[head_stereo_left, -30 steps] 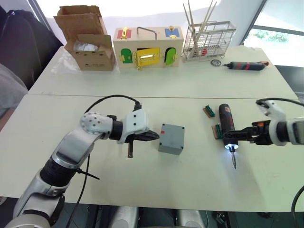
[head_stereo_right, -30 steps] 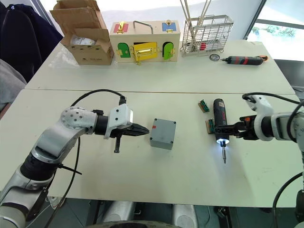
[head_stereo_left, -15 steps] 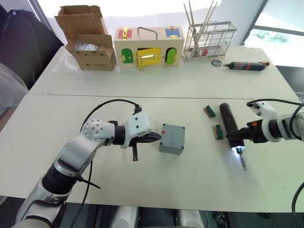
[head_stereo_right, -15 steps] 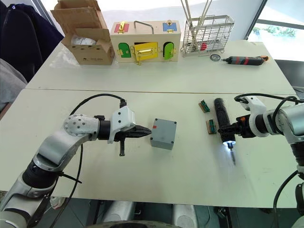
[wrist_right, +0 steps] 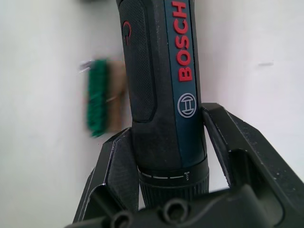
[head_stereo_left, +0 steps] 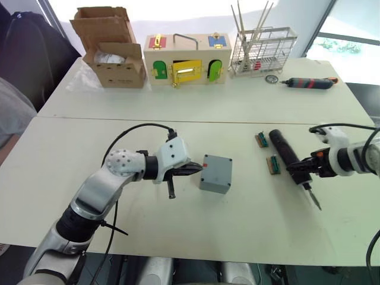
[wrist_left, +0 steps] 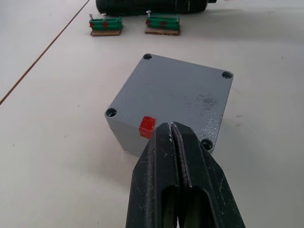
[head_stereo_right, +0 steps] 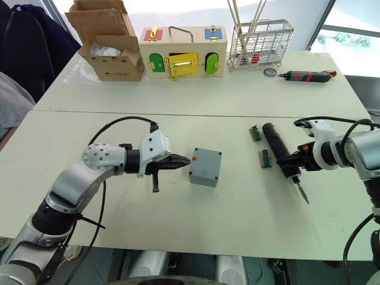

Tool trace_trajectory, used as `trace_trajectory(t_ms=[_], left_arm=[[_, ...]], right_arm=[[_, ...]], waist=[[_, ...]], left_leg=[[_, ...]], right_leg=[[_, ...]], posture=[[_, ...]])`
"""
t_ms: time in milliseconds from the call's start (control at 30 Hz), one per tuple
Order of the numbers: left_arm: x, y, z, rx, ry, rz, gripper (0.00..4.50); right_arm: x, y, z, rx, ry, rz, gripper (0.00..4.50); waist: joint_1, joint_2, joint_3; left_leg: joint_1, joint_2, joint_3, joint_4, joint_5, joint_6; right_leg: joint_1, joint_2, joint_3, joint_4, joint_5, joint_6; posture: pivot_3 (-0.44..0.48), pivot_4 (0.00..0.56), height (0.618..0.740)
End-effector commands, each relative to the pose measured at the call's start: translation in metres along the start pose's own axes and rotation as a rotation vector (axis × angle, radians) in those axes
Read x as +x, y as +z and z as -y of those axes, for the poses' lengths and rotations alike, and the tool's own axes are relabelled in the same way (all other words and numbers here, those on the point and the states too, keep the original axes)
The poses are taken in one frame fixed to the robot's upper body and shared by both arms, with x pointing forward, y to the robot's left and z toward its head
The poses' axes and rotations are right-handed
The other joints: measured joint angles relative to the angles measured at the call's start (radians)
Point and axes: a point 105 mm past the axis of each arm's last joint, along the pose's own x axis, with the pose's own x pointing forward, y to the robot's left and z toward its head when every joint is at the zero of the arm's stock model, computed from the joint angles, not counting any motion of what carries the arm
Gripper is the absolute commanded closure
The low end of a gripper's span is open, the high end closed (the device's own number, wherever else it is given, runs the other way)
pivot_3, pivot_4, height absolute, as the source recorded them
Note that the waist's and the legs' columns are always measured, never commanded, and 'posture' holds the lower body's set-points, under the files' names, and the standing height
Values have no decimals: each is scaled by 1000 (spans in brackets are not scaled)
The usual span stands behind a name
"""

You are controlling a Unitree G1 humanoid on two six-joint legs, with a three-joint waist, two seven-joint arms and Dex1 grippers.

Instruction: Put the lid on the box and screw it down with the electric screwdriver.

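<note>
Left tool (head_stereo_left: pixel 196 170): fingers pressed together, nothing held; tips point at the box, just short of its side w/ the red mark. In wrist view the tips (wrist_left: pixel 172 130) overlap the box's near edge; touching or a hair off, can't tell.
Box (head_stereo_left: pixel 215 174): grey, on the near counter (head_stereo_left: pixel 196 222), btwn the two tools, much closer to left one. Sits slightly skewed. Red mark (wrist_left: pixel 147 126) on the side facing left tool.
Lid: looks already on the box; flat grey top (wrist_left: pixel 178 97) w/ a screw hole at each corner. Seam not clear enough to be sure.
Screwdriver (head_stereo_left: pixel 287 155): black, thick; lies on a slant over the counter at right, well apart from box. Bit (head_stereo_left: pixel 313 198) points toward the near edge, butt end away.
Right tool (head_stereo_left: pixel 298 169): clamped round the screwdriver near the bit end, a finger on each side of the barrel per wrist view (wrist_right: pixel 168 102).
Green holders: two small ones, (head_stereo_left: pixel 261 139) and (head_stereo_left: pixel 274 164), just beside the screwdriver on its box side.
Far counter: cardboard box (head_stereo_left: pixel 111 54), wooden box w/ coloured doors (head_stereo_left: pixel 184 60), wire rack (head_stereo_left: pixel 262 52), red-and-black screwdriver (head_stereo_left: pixel 309 83) lying at far right.
</note>
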Motion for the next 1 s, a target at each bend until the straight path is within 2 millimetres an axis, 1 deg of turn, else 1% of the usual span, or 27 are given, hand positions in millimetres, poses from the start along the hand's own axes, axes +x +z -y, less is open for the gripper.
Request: trace_trajectory(t_ms=[33, 167, 300, 467, 567, 600, 633, 733, 767, 867, 967, 1000], left_arm=[[1, 4, 0, 32, -2, 19, 4500], [4, 5, 0, 37, -12, 29, 4500], [9, 7, -1, 49, -27, 39, 4500], [10, 7, -4, 57, -27, 39, 4500], [10, 6, -4, 57, -23, 38, 4500], [9, 6, -5, 57, -20, 37, 4500], [9, 6, -5, 56, -19, 37, 4500], [8, 5, -5, 52, -13, 35, 4500], [8, 4, -5, 50, -11, 34, 4500], [8, 3, -5, 48, -8, 33, 4500], [8, 2, -6, 49, -5, 29, 4500], [7, 2, -6, 50, -5, 27, 4500]], right_arm=[[-37, 12, 24, 71, -127, 96, 2589], [-39, -1, 26, 127, -136, 82, 2589], [-30, -20, 20, 203, -96, 46, 2589], [-18, -31, 20, 210, -103, 14, 2589], [-15, -34, 19, 184, -101, -3, 2589], [-15, -34, 19, 174, -98, -7, 1577], [-14, -34, 18, 169, -96, -9, 1349], [-16, -30, 23, 148, -127, 4, 252], [-17, -28, 25, 144, -138, 11, 24], [-26, -11, 24, 119, -134, 77, 24], [-46, 21, 29, 11, -183, 210, 24], [-53, 33, 26, -34, -183, 269, 24]], waist=[[-4, 0, 0], [-8, 1, 0], [-6, 1, 0], [-7, 1, -1], [-7, 1, -1], [-7, 1, -1], [-8, 1, -1], [-7, 1, -1], [-7, 1, -1], [-8, 1, -1], [-8, 1, -1], [-8, 1, 0]], left_leg=[[-1, 0, 0, 0, 0, 0], [-1, 2, 1, -1, 0, 0], [-1, 2, 2, -1, 0, 0], [-1, 2, 2, -1, 0, 0], [-1, 2, 2, -1, 0, 0], [-1, 2, 2, 0, 0, 0], [-1, 2, 2, 0, 0, 0], [-1, 2, 2, 0, 0, 0], [-1, 1, 2, 0, 0, 0], [-1, 1, 2, 0, 0, 0], [-1, 2, 2, -1, 0, 0], [-1, 2, 3, -1, 0, 0]], right_leg=[[-1, 0, 0, 0, 0, 0], [-3, 1, 0, 1, 0, 0], [-3, 1, 0, 2, 0, 0], [-3, 1, 1, 2, 0, 0], [-3, 1, 1, 2, 0, 0], [-2, 1, 1, 1, 0, 0], [-2, 1, 1, 1, 0, 0], [-2, 1, 1, 2, 0, 0], [-2, 1, 1, 2, 0, 0], [-2, 1, 1, 2, 0, 0], [-3, 1, 1, 2, 0, 0], [-3, 1, 1, 2, 0, 0]], posture=[[0, 150, 731], [0, 150, 731], [0, 150, 731], [0, 150, 731], [0, 150, 731], [0, 150, 731], [0, 150, 731], [0, 150, 731], [0, 150, 731], [0, 150, 731], [0, 150, 731], [0, 150, 731]])
